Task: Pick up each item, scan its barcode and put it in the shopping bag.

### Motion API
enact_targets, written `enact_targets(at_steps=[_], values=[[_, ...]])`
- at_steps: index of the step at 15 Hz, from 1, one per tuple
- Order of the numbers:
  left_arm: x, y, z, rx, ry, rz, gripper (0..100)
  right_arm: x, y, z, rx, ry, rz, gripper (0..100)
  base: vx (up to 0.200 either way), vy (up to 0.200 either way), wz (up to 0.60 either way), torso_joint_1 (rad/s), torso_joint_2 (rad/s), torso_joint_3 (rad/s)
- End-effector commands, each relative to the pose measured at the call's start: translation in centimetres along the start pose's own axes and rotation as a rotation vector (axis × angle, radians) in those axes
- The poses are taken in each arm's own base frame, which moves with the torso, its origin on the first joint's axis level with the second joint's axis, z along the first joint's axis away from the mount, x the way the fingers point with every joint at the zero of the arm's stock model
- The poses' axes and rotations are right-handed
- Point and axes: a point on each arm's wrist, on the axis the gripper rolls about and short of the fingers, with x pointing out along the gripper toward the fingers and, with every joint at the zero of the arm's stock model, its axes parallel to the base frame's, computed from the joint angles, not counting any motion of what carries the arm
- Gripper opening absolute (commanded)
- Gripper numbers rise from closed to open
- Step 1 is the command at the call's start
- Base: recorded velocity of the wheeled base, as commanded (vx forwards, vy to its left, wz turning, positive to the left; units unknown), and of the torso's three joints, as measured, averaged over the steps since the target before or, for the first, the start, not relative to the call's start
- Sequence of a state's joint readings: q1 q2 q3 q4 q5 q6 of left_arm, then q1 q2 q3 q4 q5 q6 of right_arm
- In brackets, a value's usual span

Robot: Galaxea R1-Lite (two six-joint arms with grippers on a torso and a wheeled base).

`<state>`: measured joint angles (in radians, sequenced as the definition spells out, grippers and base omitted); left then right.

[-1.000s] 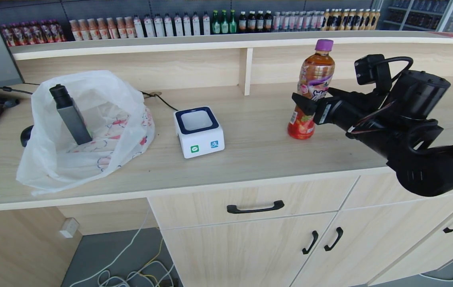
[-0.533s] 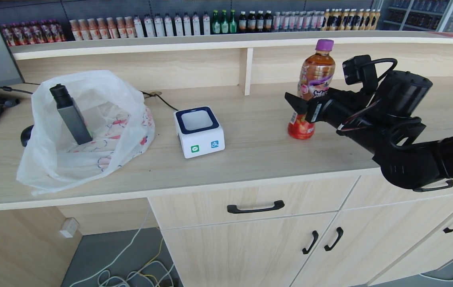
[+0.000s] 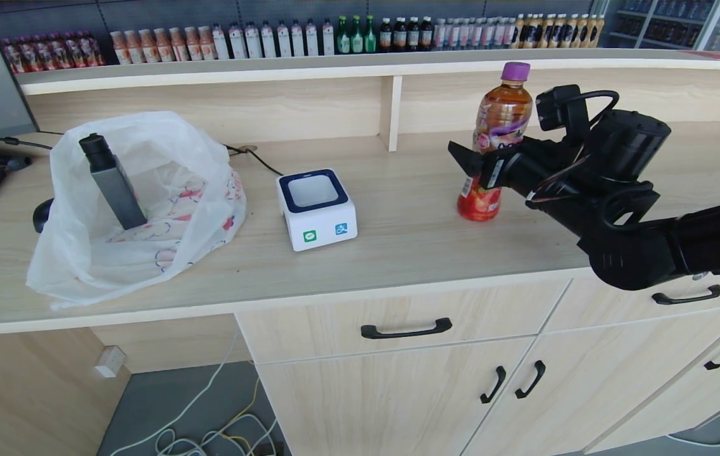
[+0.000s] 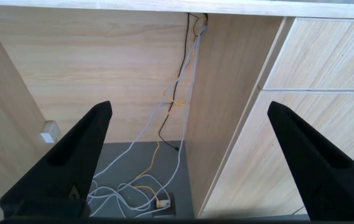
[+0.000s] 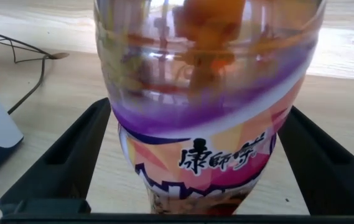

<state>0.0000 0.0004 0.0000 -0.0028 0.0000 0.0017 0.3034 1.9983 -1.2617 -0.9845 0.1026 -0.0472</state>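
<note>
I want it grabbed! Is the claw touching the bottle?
Cannot tell. Right wrist view: the right gripper straddles the bottle, fingertips close beside it, neither gap nor contact plain.

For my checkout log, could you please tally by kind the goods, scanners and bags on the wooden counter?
Drink bottle: 1
Grey container, inside the bag: 1
Barcode scanner: 1
Shopping bag: 1
Total: 4

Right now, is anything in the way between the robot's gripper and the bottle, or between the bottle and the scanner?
No, nothing visible. The right gripper sits open with a finger on each side of the bottle. From the bottle to the scanner there is just bare counter.
</note>
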Motion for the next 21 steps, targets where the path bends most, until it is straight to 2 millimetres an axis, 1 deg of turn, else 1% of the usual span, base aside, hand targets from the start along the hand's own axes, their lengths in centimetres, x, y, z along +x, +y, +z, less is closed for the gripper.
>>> enact_targets(at_steps=[1, 7, 8, 11, 14, 20, 21], values=[[0.0, 0.0, 0.0, 0.000, -0.001, 0.000, 100, 0.5, 0.0, -0.3, -0.001, -0.004, 0.000, 100, 0.000, 0.000, 0.00, 0.000, 0.00, 0.000], [0.0, 0.0, 0.0, 0.000, -0.001, 0.000, 100, 0.7, -0.1, -0.2, -0.002, -0.013, 0.000, 100, 0.000, 0.000, 0.00, 0.000, 0.00, 0.000], [0.0, 0.0, 0.0, 0.000, -0.001, 0.000, 100, 0.8, -0.1, -0.1, -0.002, -0.016, 0.000, 0, 0.000, 0.000, 0.00, 0.000, 0.00, 0.000], [0.0, 0.0, 0.0, 0.000, -0.001, 0.000, 100, 0.7, -0.1, 0.4, 0.002, -0.030, -0.002, 0, 0.000, 0.000, 0.00, 0.000, 0.00, 0.000], [0.0, 0.0, 0.0, 0.000, -0.001, 0.000, 100, 0.7, -0.7, 0.9, 0.000, -0.046, -0.012, 0, 0.000, 0.000, 0.00, 0.000, 0.00, 0.000], [0.0, 0.0, 0.0, 0.000, -0.001, 0.000, 100, 0.7, -0.7, 1.6, -0.002, -0.065, -0.012, 0, 0.000, 0.000, 0.00, 0.000, 0.00, 0.000], [0.0, 0.0, 0.0, 0.000, -0.001, 0.000, 100, 0.6, -0.7, 2.1, -0.003, -0.076, -0.013, 0, 0.000, 0.000, 0.00, 0.000, 0.00, 0.000]])
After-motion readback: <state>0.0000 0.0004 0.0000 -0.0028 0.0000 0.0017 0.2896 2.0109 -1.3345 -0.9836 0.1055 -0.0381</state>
